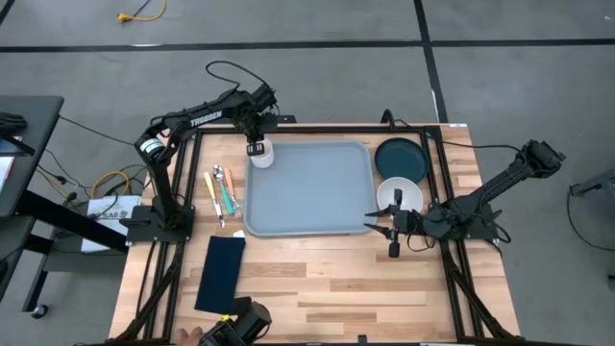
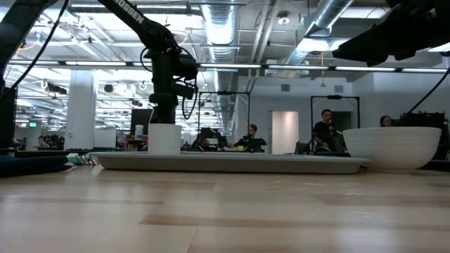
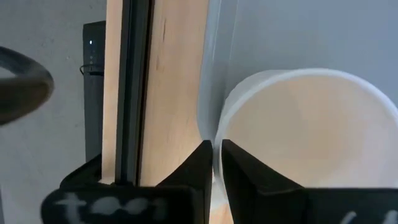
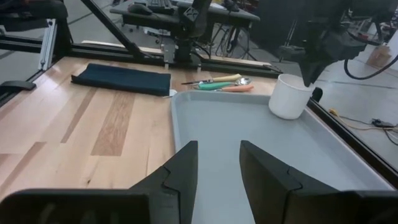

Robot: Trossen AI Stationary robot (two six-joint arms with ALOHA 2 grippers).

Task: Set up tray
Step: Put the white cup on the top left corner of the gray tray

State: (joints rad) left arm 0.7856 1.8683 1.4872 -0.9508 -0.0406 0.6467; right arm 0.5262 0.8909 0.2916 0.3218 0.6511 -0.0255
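Risk: left gripper (image 1: 256, 148), pinching the cup (image 1: 261, 155) rim at the tray's (image 1: 317, 207) eleven o'clock, tips it lifting; right gripper (image 1: 393, 227) idles part-open, empty.

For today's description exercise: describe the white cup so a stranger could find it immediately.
Start at the grey-blue tray mid-table. In its far corner on the left arm's side stands the white cup, the left gripper at its rim. Unlike the white bowl, it is tall and on the tray.

Grey floor (image 1: 317, 19), ceiling ducts (image 2: 330, 14)
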